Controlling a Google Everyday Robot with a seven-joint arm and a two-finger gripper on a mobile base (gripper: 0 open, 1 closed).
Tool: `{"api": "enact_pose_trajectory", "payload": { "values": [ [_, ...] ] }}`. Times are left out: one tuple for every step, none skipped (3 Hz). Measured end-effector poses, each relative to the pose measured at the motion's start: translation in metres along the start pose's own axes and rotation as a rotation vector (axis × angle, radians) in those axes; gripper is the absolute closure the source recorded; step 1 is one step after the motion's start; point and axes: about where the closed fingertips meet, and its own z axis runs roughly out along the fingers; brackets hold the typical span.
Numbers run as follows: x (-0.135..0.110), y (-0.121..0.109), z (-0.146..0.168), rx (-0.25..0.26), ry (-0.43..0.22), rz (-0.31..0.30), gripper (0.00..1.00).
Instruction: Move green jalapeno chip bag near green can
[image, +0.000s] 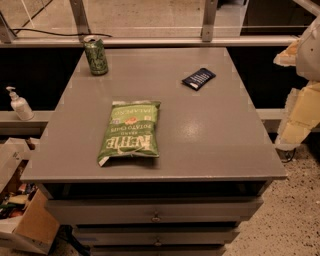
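The green jalapeno chip bag (131, 131) lies flat on the grey table top (210, 130), left of centre and near the front edge, with its white lettering upside down to me. The green can (95, 55) stands upright at the table's back left corner, well behind the bag and apart from it. My gripper (296, 112) is a pale shape at the right edge of the view, off the table's right side and far from both the bag and the can. It holds nothing that I can see.
A small dark navy packet (198, 78) lies at the back right of the table. A white pump bottle (19, 105) stands on a ledge to the left. Cardboard boxes (22, 215) sit on the floor at the lower left. Drawers (155, 212) run under the table top.
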Motion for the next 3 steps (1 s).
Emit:
{"api": "enact_pose_trajectory", "payload": {
  "values": [
    [-0.001,-0.001,0.0,0.007,-0.008,0.001,0.0],
    [-0.015,-0.003,0.017,-0.007,-0.077,0.0,0.0],
    [-0.045,-0.004,0.049,-0.035,-0.189,-0.014,0.0]
  ]
}}
